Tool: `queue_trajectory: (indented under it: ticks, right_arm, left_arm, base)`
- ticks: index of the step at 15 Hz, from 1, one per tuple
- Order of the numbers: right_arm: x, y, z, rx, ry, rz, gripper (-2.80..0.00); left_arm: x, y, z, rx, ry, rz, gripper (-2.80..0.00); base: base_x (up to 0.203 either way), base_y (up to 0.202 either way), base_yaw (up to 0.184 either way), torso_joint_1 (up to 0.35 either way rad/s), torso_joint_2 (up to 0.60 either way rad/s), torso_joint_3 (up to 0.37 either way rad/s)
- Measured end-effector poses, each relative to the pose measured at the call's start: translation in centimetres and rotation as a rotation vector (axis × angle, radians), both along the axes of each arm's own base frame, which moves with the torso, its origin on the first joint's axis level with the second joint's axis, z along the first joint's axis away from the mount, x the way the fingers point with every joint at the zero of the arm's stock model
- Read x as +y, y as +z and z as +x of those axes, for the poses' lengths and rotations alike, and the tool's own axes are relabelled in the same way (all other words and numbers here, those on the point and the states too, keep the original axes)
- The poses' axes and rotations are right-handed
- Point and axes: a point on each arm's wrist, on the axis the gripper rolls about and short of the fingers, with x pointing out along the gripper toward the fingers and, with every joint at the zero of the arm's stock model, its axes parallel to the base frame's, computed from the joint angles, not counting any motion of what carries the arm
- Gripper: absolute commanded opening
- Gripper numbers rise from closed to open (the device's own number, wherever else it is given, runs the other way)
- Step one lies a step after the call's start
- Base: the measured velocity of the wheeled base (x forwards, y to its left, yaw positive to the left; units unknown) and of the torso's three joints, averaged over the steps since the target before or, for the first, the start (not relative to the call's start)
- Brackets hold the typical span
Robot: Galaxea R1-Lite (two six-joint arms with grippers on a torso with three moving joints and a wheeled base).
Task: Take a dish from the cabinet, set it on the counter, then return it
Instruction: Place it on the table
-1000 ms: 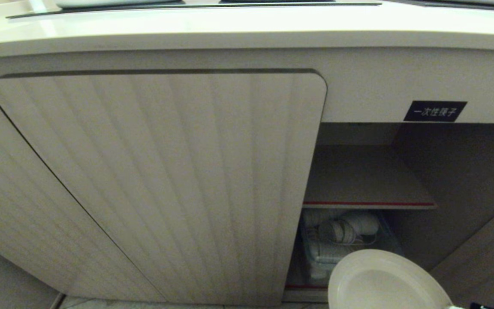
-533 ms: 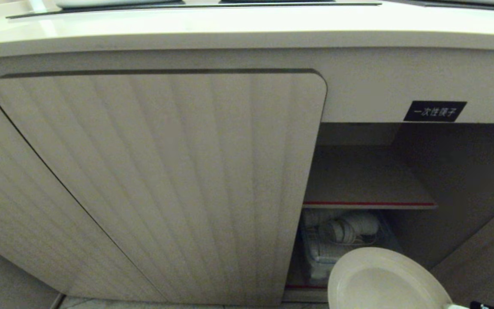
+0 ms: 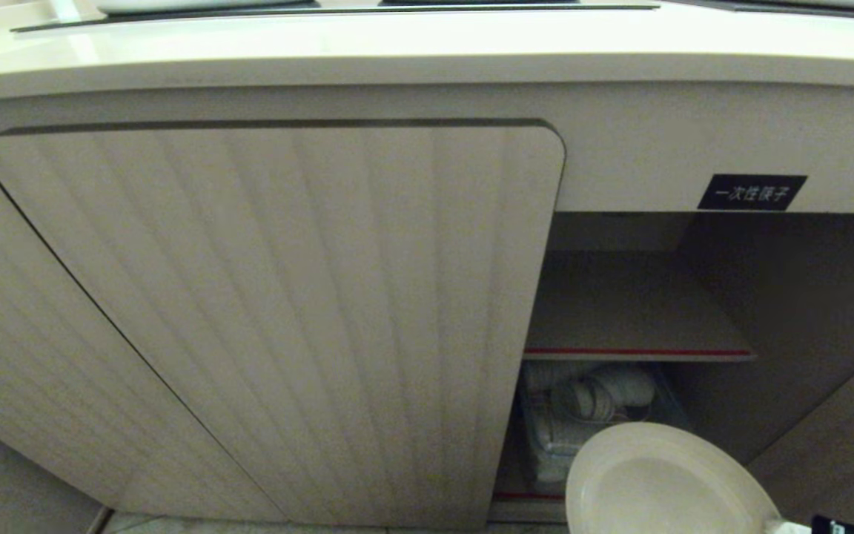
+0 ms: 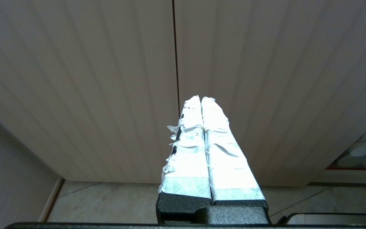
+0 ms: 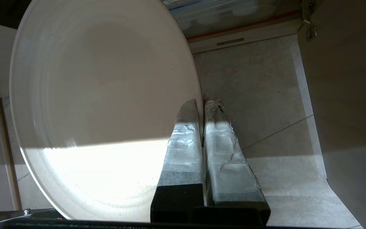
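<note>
One dish sits low and to the right in my head view, a cream plate hanging in front of the open right bay of the cabinet. Its face tilts up toward me, and its right edge runs off toward my right gripper, which barely shows at the bottom right corner. Behind the dish, the lower compartment holds a basket of white crockery, under the inner shelf with its red front strip. The black label is above the opening, and the counter runs across the far top.

Left wrist view now: my left gripper is parked with its taped fingers pressed together, holding nothing, pointing at the ribbed closed doors above the floor tiles.

Right wrist view: my right gripper is clamped tight on the rim of the dish, one taped finger across the plate's face, the other behind the edge. The plate stands nearly on edge beside the fingers, over the tiled floor, with the cabinet's open bottom ledge just beyond.
</note>
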Motion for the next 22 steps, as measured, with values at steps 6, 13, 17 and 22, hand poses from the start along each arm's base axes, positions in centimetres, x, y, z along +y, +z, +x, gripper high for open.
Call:
queue_trajectory:
  ticks: [6, 13, 17, 22]
  right_arm:
    - [-0.02, -0.10, -0.06, 0.004, 0.001, -0.003, -2.80]
    - [0.02, -0.06, -0.02, 0.004, 0.004, 0.002, -2.80]
    - [0.17, -0.04, -0.17, 0.000, 0.021, 0.005, -2.80]
    - [0.39, 0.02, -0.32, -0.005, 0.045, 0.009, -2.80]
  left_arm:
    - [0.00, 0.00, 0.00, 0.000, 0.000, 0.000, -2.80]
    - [0.00, 0.00, 0.00, 0.000, 0.000, 0.000, -2.80]
    - [0.00, 0.00, 0.00, 0.000, 0.000, 0.000, -2.80]
    - [0.00, 0.00, 0.00, 0.000, 0.000, 0.000, -2.80]
  base:
    - [0.000, 0.000, 0.000, 0.000, 0.00, 0.000]
    - [0.000, 0.000, 0.000, 0.000, 0.00, 0.000]
    - [0.000, 0.000, 0.000, 0.000, 0.00, 0.000]
    - [0.000, 0.000, 0.000, 0.000, 0.00, 0.000]
